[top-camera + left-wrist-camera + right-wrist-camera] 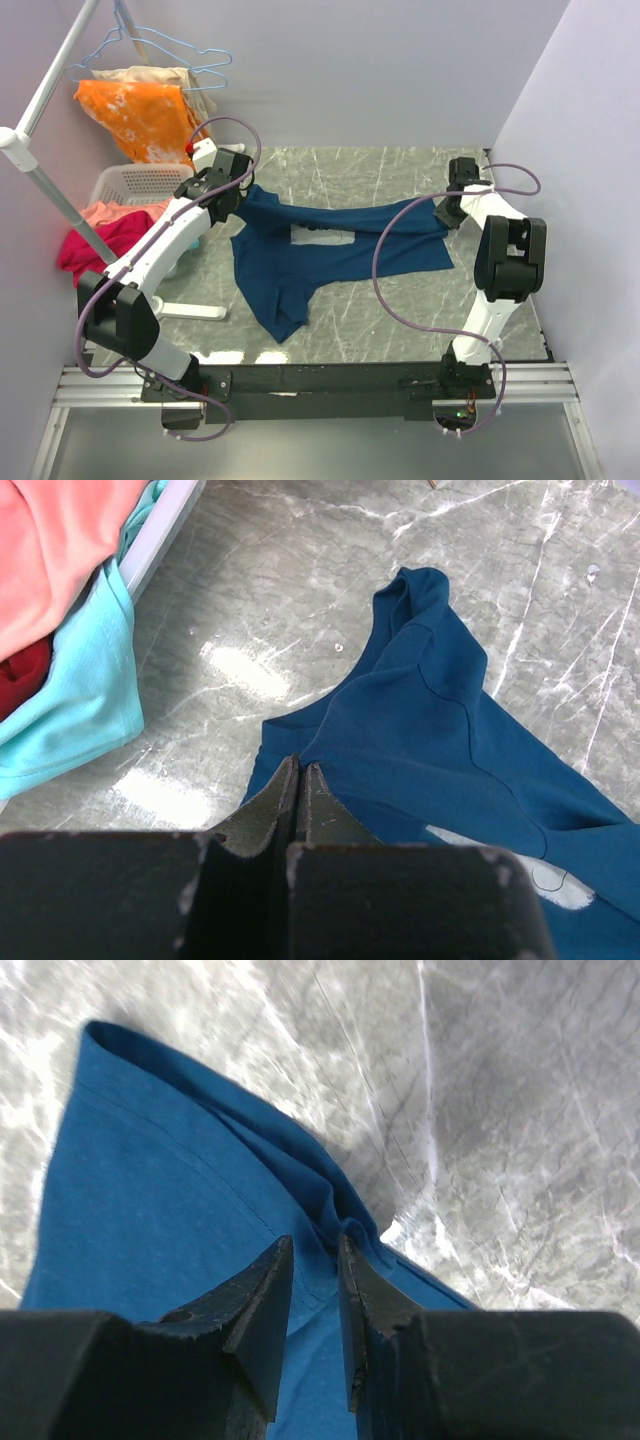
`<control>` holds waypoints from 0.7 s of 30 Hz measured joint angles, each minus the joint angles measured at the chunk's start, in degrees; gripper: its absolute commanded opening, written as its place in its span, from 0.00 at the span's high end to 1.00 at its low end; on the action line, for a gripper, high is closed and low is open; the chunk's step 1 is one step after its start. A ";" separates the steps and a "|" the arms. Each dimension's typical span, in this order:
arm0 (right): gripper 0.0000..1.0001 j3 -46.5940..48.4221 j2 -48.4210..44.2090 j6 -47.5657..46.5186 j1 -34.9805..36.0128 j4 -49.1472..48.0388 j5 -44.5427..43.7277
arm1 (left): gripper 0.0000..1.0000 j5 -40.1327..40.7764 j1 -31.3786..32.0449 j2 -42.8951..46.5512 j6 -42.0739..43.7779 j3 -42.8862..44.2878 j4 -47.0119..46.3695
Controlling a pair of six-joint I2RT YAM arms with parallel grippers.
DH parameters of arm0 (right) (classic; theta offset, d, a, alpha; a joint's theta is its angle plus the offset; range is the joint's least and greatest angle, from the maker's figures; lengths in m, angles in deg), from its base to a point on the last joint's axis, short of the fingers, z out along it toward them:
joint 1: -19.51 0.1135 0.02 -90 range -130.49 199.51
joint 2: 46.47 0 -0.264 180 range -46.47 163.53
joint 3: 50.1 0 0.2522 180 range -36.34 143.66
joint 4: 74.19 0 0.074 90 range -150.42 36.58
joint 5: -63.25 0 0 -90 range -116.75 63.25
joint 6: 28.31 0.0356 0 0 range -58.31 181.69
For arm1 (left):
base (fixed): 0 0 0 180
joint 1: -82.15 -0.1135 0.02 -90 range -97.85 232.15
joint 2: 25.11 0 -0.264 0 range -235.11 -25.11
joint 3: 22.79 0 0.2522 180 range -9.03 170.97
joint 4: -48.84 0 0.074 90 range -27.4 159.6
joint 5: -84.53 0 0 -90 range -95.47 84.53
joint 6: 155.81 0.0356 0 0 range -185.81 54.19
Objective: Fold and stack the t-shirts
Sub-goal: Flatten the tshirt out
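- One navy tee (330, 262) lies stretched across the table (400, 315), between the two grippers, with its pale print (325, 236) facing up.
- The left gripper (300, 767) has its fingers pressed together, pinching the tee's left edge, near the basket (135, 185).
- The right gripper (312, 1247) has its fingers a little apart, with the tips at a raised fold on the tee's right end.
- Part of the tee trails toward the near edge.
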 measured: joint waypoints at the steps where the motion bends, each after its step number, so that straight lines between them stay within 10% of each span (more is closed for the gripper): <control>1: 0.68 -0.31 0.00 0.02 0.04 0.07 0.13 | 0.99 0.00 0.00 0.00 0.00 0.00 -0.07; 6: 0.74 -0.81 0.00 0.17 0.35 0.55 0.33 | 0.99 0.00 0.00 0.00 0.00 0.00 -0.28; 10: 1.00 -0.81 0.00 0.17 0.68 0.90 0.61 | 0.99 -0.02 0.00 0.00 0.02 -0.02 -0.28; 21: 1.00 -0.98 -0.98 0.22 1.14 1.55 0.90 | 0.99 0.02 -0.09 0.00 0.44 -0.02 -0.24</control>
